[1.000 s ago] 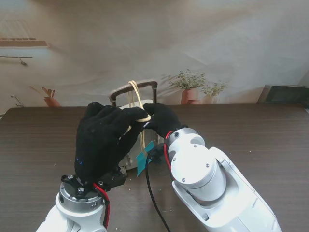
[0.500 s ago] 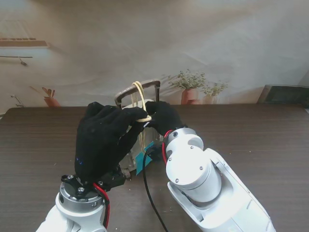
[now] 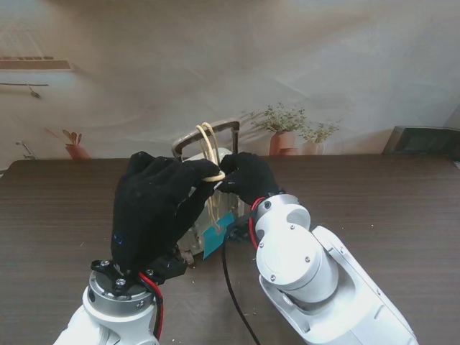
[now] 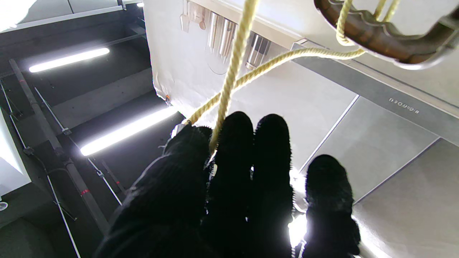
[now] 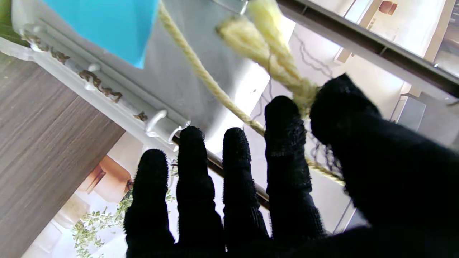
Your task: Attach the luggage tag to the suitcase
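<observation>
A small silver suitcase (image 3: 192, 237) stands on the table, mostly hidden behind my hands. Its brown handle (image 3: 215, 131) rises above them. The luggage tag's yellow cord (image 3: 208, 144) is looped over that handle, and the blue tag (image 3: 215, 233) hangs against the case. My left hand (image 3: 154, 208) and right hand (image 3: 246, 177) meet just under the handle, both pinching the cord. In the left wrist view the cord (image 4: 229, 79) runs from the handle (image 4: 376, 32) down between thumb and forefinger. In the right wrist view thumb and forefinger (image 5: 287, 122) grip the cord (image 5: 279, 68) beside the tag (image 5: 104, 25).
The dark wooden table (image 3: 374, 194) stretches to both sides of the suitcase. A black cable (image 3: 230, 287) trails from the right wrist over the table toward me. Behind the table hangs a printed backdrop with potted plants (image 3: 284, 129).
The suitcase handle and cord loop have shifted slightly to the right. My right forearm has swung a little rightward, the hand still on the cord. The left hand has stayed put.
</observation>
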Robot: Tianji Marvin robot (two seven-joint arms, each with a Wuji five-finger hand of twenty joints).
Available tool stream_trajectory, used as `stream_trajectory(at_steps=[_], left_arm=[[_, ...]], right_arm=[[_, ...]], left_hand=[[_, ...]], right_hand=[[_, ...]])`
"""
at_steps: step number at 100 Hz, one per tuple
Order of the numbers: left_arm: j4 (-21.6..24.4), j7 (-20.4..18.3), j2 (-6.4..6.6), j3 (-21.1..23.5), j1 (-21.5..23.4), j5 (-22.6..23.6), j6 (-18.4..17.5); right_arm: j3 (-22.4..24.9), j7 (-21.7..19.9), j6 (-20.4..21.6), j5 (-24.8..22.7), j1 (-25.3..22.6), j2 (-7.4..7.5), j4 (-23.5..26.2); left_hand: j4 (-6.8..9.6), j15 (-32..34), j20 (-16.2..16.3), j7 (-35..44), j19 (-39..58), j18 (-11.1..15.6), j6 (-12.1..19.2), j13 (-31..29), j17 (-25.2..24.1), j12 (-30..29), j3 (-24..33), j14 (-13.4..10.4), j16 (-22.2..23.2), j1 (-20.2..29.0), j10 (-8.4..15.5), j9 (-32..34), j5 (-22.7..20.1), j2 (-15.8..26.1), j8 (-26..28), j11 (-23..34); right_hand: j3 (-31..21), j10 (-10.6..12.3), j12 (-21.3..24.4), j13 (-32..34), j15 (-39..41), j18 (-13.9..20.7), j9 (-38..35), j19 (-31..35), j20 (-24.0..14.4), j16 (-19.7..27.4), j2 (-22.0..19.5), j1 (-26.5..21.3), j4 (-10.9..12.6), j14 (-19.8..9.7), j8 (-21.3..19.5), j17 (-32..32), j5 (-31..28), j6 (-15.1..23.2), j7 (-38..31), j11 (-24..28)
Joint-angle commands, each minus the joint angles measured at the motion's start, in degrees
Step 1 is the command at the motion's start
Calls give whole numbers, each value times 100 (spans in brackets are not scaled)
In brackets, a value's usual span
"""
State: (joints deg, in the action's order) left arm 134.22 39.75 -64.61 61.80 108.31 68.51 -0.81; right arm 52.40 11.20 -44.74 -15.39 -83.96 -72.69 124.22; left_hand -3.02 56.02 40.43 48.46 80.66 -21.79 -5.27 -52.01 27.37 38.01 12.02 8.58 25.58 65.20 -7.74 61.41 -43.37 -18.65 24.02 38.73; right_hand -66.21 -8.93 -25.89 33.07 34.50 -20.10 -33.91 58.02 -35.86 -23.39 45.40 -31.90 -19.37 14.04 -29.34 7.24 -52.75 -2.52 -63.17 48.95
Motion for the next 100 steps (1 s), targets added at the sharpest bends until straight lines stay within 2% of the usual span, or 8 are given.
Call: stream_trajectory(at_steps=[1, 24, 37, 61, 81, 85, 91, 100], left_arm=[[379, -60, 0, -5, 11, 22, 9], [379, -60, 0, 6, 20, 19, 6], [363, -136, -3, 267, 180, -60, -108], [337, -324, 5, 717, 488, -144, -280], [323, -377, 15, 837, 645, -107, -213], [324, -381, 21, 846, 674, -71, -175], [326, -390, 30, 872, 727, -29, -160], [330, -404, 31, 849, 758, -36, -143]], right_arm=[[46, -120, 65, -3, -97, 89, 89], [210, -541, 285, -60, -302, 308, 391], [284, -771, 388, -167, -433, 425, 548], [344, -922, 397, -241, -540, 497, 640], [357, -948, 409, -236, -557, 508, 649], [357, -950, 419, -237, -559, 510, 648], [357, -953, 419, -225, -558, 509, 648], [350, -965, 414, -222, -558, 513, 651]], left_hand=[[112, -17, 106, 29, 148, -77, 22, 53, -52, 72, -83, -194, 137, 330, -263, -65, -92, 141, -43, 6], [112, -29, 105, 24, 148, -76, 57, 49, -53, 73, -94, -209, 131, 317, -251, -73, -76, 154, -40, 3], [109, -39, 100, 21, 144, -42, 119, 57, -56, 75, -115, -230, 126, 296, -216, -92, -56, 169, -36, 1], [97, -159, 86, -115, 93, 14, 181, 214, -203, 34, -219, -206, 92, 231, -203, -233, -27, 277, -151, -71], [106, -237, 79, -251, 20, 27, 191, 432, -363, 32, -323, -121, 104, 240, -226, -389, 18, 346, -267, -140], [135, -299, 92, -345, -32, 40, 175, 565, -447, -110, -519, -88, 151, 158, -253, -516, 72, 409, -278, -172], [157, -456, 85, -569, -163, 82, 121, 934, -697, -267, -854, 19, 176, -266, -326, -840, 241, 479, -334, -279], [234, -584, 72, -1088, -364, 84, 32, 1364, -971, -307, -814, 159, 281, -741, -415, -1196, 326, 514, -179, -435]], right_hand=[[-314, -49, 86, -24, 73, 84, 213, 81, 71, 46, -206, -307, 249, -81, -386, -76, 176, -113, -350, 107], [-227, -127, 133, -40, 92, 76, 295, 74, 61, 41, -354, -334, 254, -76, -569, -93, 361, -293, -487, 89], [-182, -133, 146, 12, 96, 60, 289, 78, 51, 43, -387, -328, 256, -66, -571, -64, 379, -259, -494, 84], [-145, -160, 168, 68, 83, 38, 243, 83, 39, 47, -416, -386, 273, -37, -570, -23, 393, -330, -491, 63], [-130, -161, 175, 92, 74, 34, 210, 76, 34, 49, -418, -398, 280, -39, -576, -18, 401, -333, -492, 62], [-128, -162, 177, 95, 71, 28, 207, 77, 33, 50, -416, -395, 280, -40, -578, -10, 398, -334, -494, 60], [-133, -162, 180, 98, 68, 25, 203, 75, 32, 50, -416, -404, 284, -39, -578, -9, 397, -333, -493, 55], [-132, -158, 183, 110, 67, 25, 185, 72, 31, 50, -407, -399, 285, -43, -577, -8, 395, -325, -489, 53]])
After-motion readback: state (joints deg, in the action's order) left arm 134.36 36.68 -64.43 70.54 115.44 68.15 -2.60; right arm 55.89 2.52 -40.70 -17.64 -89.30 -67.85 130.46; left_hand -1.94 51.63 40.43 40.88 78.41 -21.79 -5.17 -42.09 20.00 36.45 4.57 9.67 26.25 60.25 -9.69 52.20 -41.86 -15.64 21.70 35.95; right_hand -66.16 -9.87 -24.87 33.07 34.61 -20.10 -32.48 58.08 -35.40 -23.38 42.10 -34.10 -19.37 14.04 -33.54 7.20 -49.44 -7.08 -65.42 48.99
